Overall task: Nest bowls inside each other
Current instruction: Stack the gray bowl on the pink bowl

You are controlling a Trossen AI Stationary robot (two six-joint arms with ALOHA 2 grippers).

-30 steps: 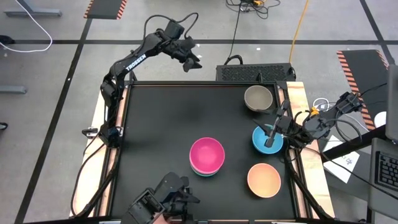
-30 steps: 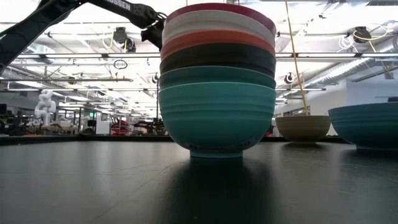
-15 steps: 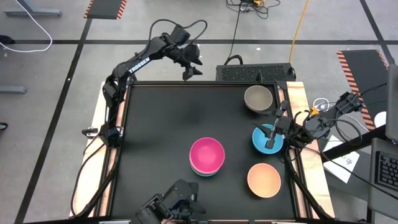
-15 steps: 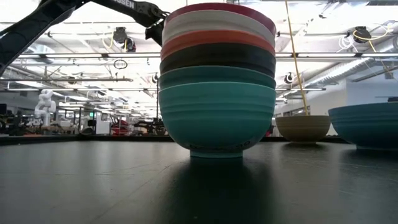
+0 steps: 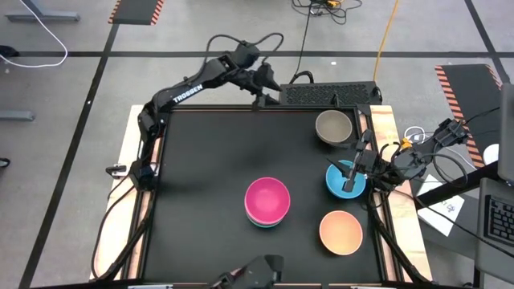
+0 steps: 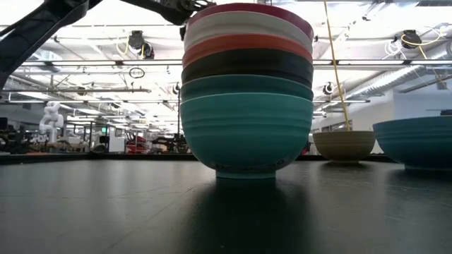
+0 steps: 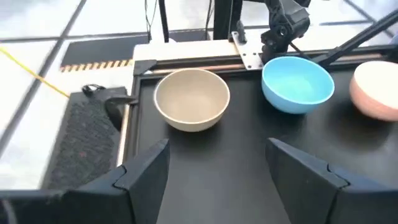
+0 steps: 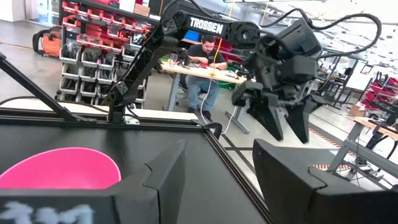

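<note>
While the left claw (image 5: 269, 87) hangs with its fingers apart and empty over the far edge of the desk (image 5: 201, 160), the grey-brown bowl (image 5: 333, 127) lies nearest to it, toward four o'clock in the high view. In the left wrist view that bowl (image 7: 191, 98) sits straight ahead between the two fingers (image 7: 146, 171), standing upright and free. Being round, it has no long axis, so any approach line suits it. The left arm is stretched long from its base at the desk's left side, its wrist tipped down toward the bowls.

The right claw (image 5: 351, 172) sits low at the desk's right side, over the blue bowl (image 5: 344, 180), with both fingers clear of it; its fingers stand apart, and no bowl looks lifted. At six o'clock from the blue bowl is the peach-orange bowl (image 5: 340, 232). At nine o'clock from it, mid-desk, stands the nested stack (image 5: 267, 201), magenta on top. The low view shows that stack (image 6: 246, 92) with turquoise at the bottom.

My judgement: three bowls remain loose, and the left arm is lined up for the grey-brown one.
</note>
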